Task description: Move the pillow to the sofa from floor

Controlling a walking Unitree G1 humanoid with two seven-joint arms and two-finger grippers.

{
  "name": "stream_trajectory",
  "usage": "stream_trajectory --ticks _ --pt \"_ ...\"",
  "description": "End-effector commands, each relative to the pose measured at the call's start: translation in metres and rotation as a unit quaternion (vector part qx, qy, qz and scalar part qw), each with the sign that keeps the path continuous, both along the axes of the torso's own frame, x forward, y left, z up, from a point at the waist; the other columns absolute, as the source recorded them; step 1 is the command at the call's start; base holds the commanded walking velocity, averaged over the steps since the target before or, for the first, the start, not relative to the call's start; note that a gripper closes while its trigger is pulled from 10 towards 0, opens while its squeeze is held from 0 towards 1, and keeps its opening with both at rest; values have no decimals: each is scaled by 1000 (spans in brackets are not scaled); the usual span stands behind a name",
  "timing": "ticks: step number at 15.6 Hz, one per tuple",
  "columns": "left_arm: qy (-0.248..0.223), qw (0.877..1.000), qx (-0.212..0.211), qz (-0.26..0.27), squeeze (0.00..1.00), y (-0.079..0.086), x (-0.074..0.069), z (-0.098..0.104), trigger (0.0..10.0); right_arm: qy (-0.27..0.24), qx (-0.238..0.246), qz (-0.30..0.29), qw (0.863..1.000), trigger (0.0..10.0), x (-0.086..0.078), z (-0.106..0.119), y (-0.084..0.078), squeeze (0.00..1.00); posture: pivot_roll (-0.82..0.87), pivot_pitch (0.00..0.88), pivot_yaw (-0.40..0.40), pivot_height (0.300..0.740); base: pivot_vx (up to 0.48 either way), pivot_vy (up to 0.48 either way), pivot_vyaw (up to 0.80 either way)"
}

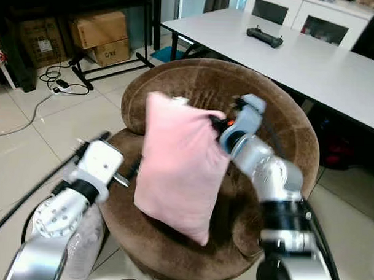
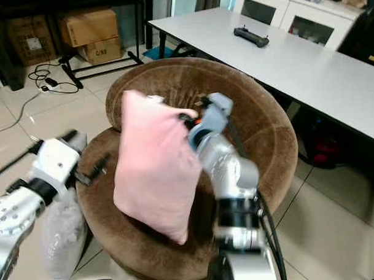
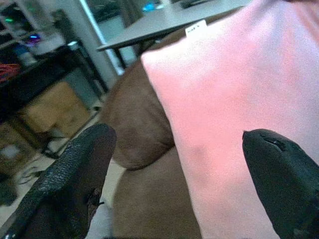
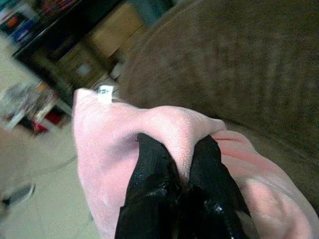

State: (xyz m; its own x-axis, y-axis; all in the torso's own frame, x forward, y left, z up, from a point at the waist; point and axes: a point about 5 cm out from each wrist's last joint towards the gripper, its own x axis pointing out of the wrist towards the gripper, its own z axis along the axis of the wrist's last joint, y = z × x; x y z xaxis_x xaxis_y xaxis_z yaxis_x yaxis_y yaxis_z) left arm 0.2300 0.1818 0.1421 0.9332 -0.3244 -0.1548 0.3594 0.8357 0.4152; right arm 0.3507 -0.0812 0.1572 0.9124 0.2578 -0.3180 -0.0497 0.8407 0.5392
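Note:
A pink pillow [image 1: 180,164] stands upright over the seat of a round brown sofa chair [image 1: 280,125]. My right gripper [image 1: 213,122] is shut on the pillow's upper right corner, with its black fingers [image 4: 159,172] pinching a fold of pink fabric. The lower corner of the pillow rests on or just above the seat cushion. My left gripper [image 1: 127,175] is open at the pillow's left edge, its fingers [image 3: 75,174] spread with the pillow [image 3: 239,114] just in front and nothing between them.
A long white table [image 1: 313,58] with a black controller [image 1: 264,37] stands behind and to the right of the chair. Cardboard boxes [image 1: 98,32], a black stand and cables [image 1: 60,80] lie at the back left on the tiled floor.

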Motion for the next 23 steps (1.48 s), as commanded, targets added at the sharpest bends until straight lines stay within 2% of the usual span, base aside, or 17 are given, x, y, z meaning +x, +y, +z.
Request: stream_trajectory --ticks 1,2,3,6,8,10,12,14,16,18,19,20,21,23 --pt "16 999 2 -28 0 -5 -4 -2 10000 -31 46 -7 998 10000 9 26 20 0 174 0 -67 740 0 0 0" --pt "29 999 5 -44 0 -6 -7 -5 10000 -16 39 -32 999 10000 15 21 14 0 180 0 -66 740 0 0 0" --pt "38 998 4 -53 0 -5 -9 -6 10000 12 59 -64 996 10000 23 16 5 0 185 0 -66 740 0 0 0" --pt "46 998 5 -48 0 0 -10 -7 10000 84 82 -135 984 10000 33 -8 -16 0 195 0 -74 740 0 0 0" --pt "50 998 6 -48 0 2 -12 -8 10000 104 81 -163 978 10000 33 -21 -26 0 205 0 -82 740 0 0 0" --pt "64 996 -2 -55 0 5 -14 -12 10000 162 95 -220 957 10000 25 -50 -45 0 211 0 -86 740 0 0 0" --pt "81 994 -17 -72 0 3 -16 -15 10000 198 91 -260 941 10000 17 -69 -61 0 211 0 -86 740 0 0 0" --pt "86 992 -32 -88 0 3 -19 -14 10000 210 74 -300 928 10000 13 -77 -78 0 202 0 -71 740 0 0 0" --pt "88 990 -48 -103 0 2 -20 -12 10000 219 49 -328 918 10000 11 -78 -90 0 195 0 -61 740 0 0 0" --pt "86 988 -58 -112 0 3 -19 -9 10000 219 45 -347 911 10000 12 -76 -98 0 195 0 -61 740 0 0 0" --pt "86 988 -61 -114 0 5 -19 -7 10000 212 25 -350 912 10000 12 -75 -101 580 197 0 -62 740 0 0 0" --pt "86 988 -61 -114 0 6 -19 -7 10000 211 27 -352 911 10000 12 -75 -102 1000 197 0 -62 740 0 0 0" --pt "86 988 -62 -115 0 6 -19 -6 10000 207 25 -351 913 10000 11 -75 -103 1000 200 0 -62 740 0 0 0" --pt "83 988 -62 -118 0 7 -19 -3 10000 166 43 -340 925 10000 16 -69 -103 1000 201 0 -61 740 0 0 0"
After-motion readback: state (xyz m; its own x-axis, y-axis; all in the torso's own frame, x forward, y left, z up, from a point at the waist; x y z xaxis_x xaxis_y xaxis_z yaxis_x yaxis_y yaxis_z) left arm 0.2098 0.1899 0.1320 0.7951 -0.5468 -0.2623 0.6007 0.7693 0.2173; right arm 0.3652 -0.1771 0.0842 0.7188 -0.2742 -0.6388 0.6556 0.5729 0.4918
